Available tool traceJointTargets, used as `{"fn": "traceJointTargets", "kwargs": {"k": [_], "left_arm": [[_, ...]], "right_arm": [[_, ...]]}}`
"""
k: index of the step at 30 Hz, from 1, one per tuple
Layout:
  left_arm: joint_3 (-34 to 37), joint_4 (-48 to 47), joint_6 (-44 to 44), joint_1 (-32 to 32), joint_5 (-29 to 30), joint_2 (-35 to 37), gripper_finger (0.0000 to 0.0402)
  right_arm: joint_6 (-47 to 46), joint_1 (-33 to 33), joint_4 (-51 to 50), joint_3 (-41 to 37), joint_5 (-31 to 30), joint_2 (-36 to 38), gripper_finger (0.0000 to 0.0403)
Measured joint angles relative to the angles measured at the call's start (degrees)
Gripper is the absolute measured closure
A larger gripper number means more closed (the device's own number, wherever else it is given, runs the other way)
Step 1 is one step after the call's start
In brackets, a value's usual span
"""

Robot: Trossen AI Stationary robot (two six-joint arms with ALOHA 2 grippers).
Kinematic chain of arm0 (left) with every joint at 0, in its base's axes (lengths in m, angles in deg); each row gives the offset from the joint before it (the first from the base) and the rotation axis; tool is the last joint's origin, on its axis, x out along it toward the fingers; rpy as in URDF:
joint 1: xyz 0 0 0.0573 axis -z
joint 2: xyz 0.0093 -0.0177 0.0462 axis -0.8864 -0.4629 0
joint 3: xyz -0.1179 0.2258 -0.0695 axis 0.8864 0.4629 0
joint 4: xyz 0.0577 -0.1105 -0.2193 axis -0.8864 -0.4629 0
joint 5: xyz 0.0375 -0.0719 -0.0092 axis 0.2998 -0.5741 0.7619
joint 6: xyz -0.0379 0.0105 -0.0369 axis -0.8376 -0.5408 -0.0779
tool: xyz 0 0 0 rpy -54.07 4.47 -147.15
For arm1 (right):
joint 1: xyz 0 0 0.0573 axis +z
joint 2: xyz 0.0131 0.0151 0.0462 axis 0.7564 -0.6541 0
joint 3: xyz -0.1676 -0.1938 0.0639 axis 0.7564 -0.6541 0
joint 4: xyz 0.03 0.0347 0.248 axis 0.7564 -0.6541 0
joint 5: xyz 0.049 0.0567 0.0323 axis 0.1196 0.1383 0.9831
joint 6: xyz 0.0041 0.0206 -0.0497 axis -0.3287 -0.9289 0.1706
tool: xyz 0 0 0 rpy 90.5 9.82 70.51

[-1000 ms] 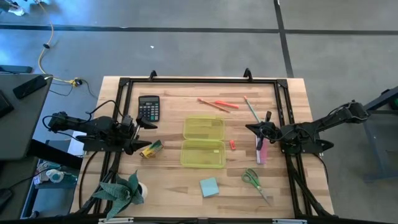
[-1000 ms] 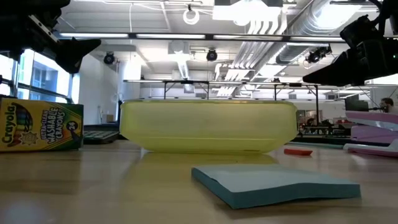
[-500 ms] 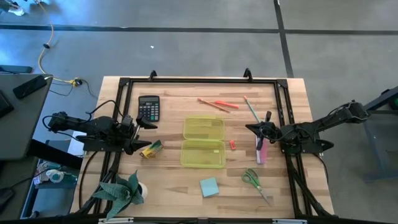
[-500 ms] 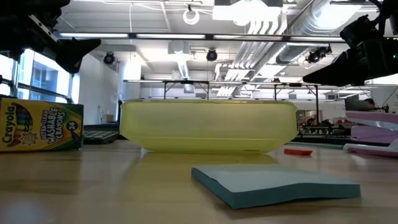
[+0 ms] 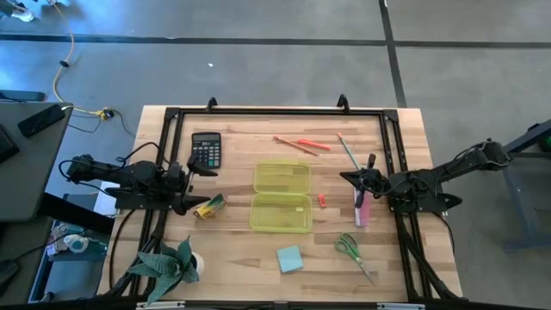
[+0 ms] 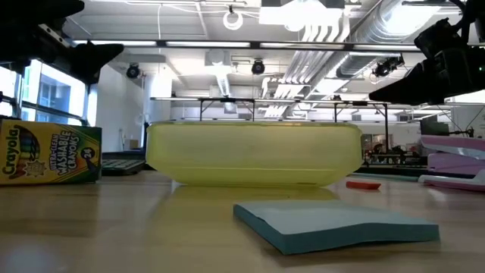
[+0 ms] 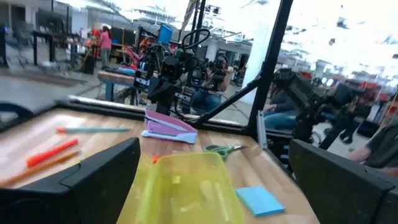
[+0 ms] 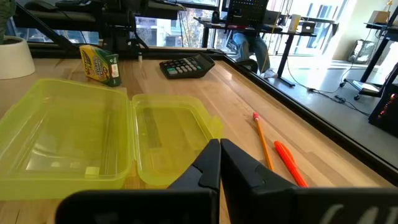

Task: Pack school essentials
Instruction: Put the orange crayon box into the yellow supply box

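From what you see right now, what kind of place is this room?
Probably a robotics lab or open workshop: exposed ceiling pipes, more workbenches with equipment behind, and a wooden table with two robot arms.

Grey floor [image 5: 258,69], bright windows [image 8: 186,28], ceiling ducts [image 6: 333,30]

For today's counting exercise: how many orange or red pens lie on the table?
1. An orange pencil and a red pen lie side by side at the table's far edge, beyond the open yellow case. None seems hidden.
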Motion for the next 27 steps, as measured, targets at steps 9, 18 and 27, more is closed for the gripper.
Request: {"fn": "traceJointTargets", "kwargs": {"k": [9, 18, 27], "left_arm": [[0.0, 0.0, 3.2, 0.0, 1.1, 0.0, 0.0003], [0.0, 0.0, 3.3, 0.0, 1.1, 0.0, 0.0003], [0.0, 0.0, 3.7, 0.0, 1.2, 0.0, 0.0003]], "right_arm": [[0.0, 0.0, 0.0, 0.0, 0.0, 0.0, 0.0403], [0.0, 0.0, 0.0, 0.0, 0.0, 0.0, 0.0403], [0.0, 0.0, 0.0, 0.0, 0.0, 0.0, 0.0403]]}}
